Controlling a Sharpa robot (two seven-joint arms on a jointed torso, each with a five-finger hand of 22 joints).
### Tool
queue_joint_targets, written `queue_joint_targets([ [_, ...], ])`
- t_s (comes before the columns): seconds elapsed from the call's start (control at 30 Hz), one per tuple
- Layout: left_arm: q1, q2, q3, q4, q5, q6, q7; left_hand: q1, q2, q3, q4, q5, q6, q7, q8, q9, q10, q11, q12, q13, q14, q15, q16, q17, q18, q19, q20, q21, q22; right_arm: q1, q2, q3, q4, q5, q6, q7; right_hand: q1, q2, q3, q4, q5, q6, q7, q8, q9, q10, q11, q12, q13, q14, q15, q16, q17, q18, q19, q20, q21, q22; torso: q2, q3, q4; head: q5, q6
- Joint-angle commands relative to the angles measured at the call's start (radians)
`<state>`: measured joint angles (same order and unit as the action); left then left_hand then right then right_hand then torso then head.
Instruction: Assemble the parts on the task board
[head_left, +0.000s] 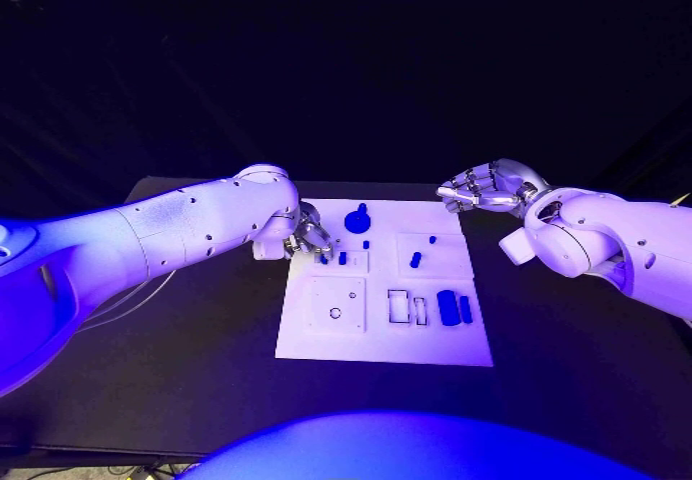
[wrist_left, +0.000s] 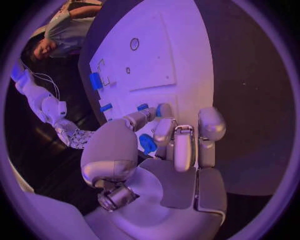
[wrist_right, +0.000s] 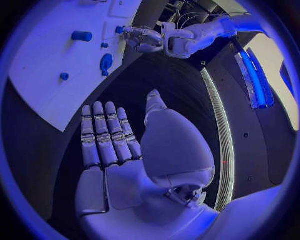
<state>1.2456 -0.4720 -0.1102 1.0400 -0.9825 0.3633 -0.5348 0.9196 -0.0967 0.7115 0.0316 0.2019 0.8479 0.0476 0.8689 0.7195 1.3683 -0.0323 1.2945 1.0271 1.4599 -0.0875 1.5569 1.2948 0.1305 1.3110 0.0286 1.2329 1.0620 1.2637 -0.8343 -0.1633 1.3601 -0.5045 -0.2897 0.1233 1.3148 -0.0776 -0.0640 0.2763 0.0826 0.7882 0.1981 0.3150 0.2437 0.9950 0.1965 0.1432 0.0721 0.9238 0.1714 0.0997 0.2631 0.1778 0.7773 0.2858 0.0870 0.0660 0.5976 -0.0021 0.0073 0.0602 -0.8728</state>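
Task board: white plate lying mid-table, blue parts scattered across it. Head view: the left hand reaches over the board's far left portion, fingertips beside a small blue part; whether it grips cannot be told here. The right hand hovers off the far right corner, holding nothing, apparently kept out of the way. Left wrist view: the left hand's fingers curl narrowly about a blue part, seemingly pinching it for seating. Right wrist view: the right hand's fingers lie straight, side by side, empty.
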Motion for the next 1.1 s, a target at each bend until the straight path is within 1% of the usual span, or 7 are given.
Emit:
queue_joint_targets([
  [0.03, -0.003, -0.001, -0.002, -0.002, 0.000, -0.004, -0.001, 0.012, -0.010, -0.046, 0.010, 0.033, 0.031, -0.024, 0.001, 0.010, -0.021, -0.008, -0.010, -0.009, 0.111, -0.001, 0.014, 0.276, -0.019, -0.009, -0.004, -0.018, -0.010, 0.000, 0.001, 0.000, 0.000, 0.000, 0.003, 0.003, -0.003, 0.019, 0.012, 0.005, -0.008, 0.007, 0.049, -0.004, 0.012, 0.000, -0.001, -0.008, -0.008, 0.006, 0.000, 0.003, -0.009, 0.004, 0.017, 0.001, 0.011, 0.004, 0.000, 0.0003, -0.0001, 0.000, 0.000],
  [0.3, -0.003, -0.004, -0.002, -0.007, 0.001, -0.020, -0.001, -0.002, -0.030, -0.117, 0.066, 0.020, 0.036, -0.025, -0.002, 0.006, -0.024, -0.009, -0.013, -0.009, 0.111, -0.002, 0.014, 0.276, -0.019, -0.008, -0.005, -0.021, -0.011, -0.001, 0.001, 0.000, 0.000, 0.000, 0.002, 0.003, -0.003, 0.019, 0.011, 0.005, -0.008, 0.006, 0.049, -0.004, 0.012, -0.001, 0.000, -0.009, -0.008, 0.005, 0.000, 0.003, -0.010, 0.004, 0.017, 0.001, 0.011, 0.004, 0.000, 0.0001, -0.0002, 0.000, 0.000],
  [0.47, -0.003, -0.005, -0.002, -0.008, 0.001, -0.021, -0.002, -0.004, -0.049, -0.155, 0.090, 0.013, 0.037, -0.024, -0.003, 0.004, -0.025, -0.008, -0.014, -0.009, 0.111, -0.002, 0.014, 0.276, -0.019, -0.007, -0.005, -0.022, -0.012, -0.001, 0.001, 0.000, 0.000, 0.000, 0.002, 0.003, -0.003, 0.019, 0.011, 0.005, -0.008, 0.006, 0.049, -0.004, 0.012, -0.001, 0.000, -0.009, -0.008, 0.005, 0.000, 0.003, -0.010, 0.004, 0.017, 0.001, 0.011, 0.004, 0.000, 0.0003, -0.0001, 0.000, 0.000],
  [0.87, -0.003, -0.012, -0.002, -0.007, 0.003, -0.023, -0.001, 0.001, -0.073, -0.226, 0.141, -0.011, 0.040, -0.023, -0.003, 0.002, -0.025, -0.008, -0.015, -0.007, 0.111, -0.002, 0.014, 0.276, -0.019, -0.006, -0.005, -0.025, -0.013, -0.001, 0.002, 0.000, -0.001, 0.000, 0.002, 0.003, -0.004, 0.018, 0.010, 0.005, -0.008, 0.005, 0.050, -0.006, 0.012, -0.002, 0.001, -0.010, -0.008, 0.003, 0.001, 0.001, -0.011, 0.003, 0.015, 0.001, 0.009, 0.003, 0.000, 0.0002, -0.0008, -0.001, 0.000],
  [0.97, -0.003, -0.018, 0.000, 0.000, 0.020, -0.037, 0.001, 0.008, -0.078, -0.261, 0.171, -0.041, 0.041, -0.024, -0.002, 0.002, -0.025, -0.008, -0.016, -0.006, 0.111, -0.001, 0.014, 0.276, -0.019, -0.006, -0.005, -0.027, -0.013, -0.002, 0.002, 0.000, -0.001, 0.000, 0.002, 0.003, -0.004, 0.018, 0.009, 0.005, -0.008, 0.004, 0.051, -0.006, 0.012, -0.002, 0.001, -0.010, -0.008, 0.003, 0.001, 0.001, -0.012, 0.003, 0.015, 0.001, 0.009, 0.003, 0.001, 0.0002, -0.0010, -0.001, 0.000],
  [1.0, -0.003, -0.021, 0.002, 0.003, 0.027, -0.043, 0.003, 0.014, -0.079, -0.283, 0.193, -0.083, 0.040, -0.024, -0.002, 0.002, -0.027, -0.008, -0.018, -0.008, 0.111, -0.002, 0.014, 0.276, -0.018, -0.006, -0.005, -0.029, -0.015, -0.002, 0.002, 0.000, -0.001, 0.000, 0.002, 0.003, -0.004, 0.018, 0.009, 0.005, -0.008, 0.004, 0.051, -0.006, 0.012, -0.002, 0.001, -0.010, -0.008, 0.003, 0.001, 0.001, -0.012, 0.003, 0.015, 0.001, 0.009, 0.003, 0.001, 0.0000, -0.0011, -0.002, 0.000],
  [1.1, -0.004, -0.032, 0.007, 0.014, 0.057, -0.062, 0.005, 0.018, -0.075, -0.314, 0.231, -0.108, 0.038, -0.023, 0.000, 0.003, -0.028, -0.008, -0.019, -0.008, 0.111, -0.002, 0.014, 0.276, -0.018, -0.007, -0.005, -0.031, -0.017, -0.002, 0.002, 0.000, -0.001, 0.000, 0.002, 0.003, -0.004, 0.018, 0.009, 0.005, -0.008, 0.004, 0.051, -0.006, 0.012, -0.002, 0.001, -0.010, -0.008, 0.003, 0.001, 0.001, -0.012, 0.003, 0.015, 0.001, 0.009, 0.003, 0.001, -0.0002, -0.0012, -0.004, 0.000],
])
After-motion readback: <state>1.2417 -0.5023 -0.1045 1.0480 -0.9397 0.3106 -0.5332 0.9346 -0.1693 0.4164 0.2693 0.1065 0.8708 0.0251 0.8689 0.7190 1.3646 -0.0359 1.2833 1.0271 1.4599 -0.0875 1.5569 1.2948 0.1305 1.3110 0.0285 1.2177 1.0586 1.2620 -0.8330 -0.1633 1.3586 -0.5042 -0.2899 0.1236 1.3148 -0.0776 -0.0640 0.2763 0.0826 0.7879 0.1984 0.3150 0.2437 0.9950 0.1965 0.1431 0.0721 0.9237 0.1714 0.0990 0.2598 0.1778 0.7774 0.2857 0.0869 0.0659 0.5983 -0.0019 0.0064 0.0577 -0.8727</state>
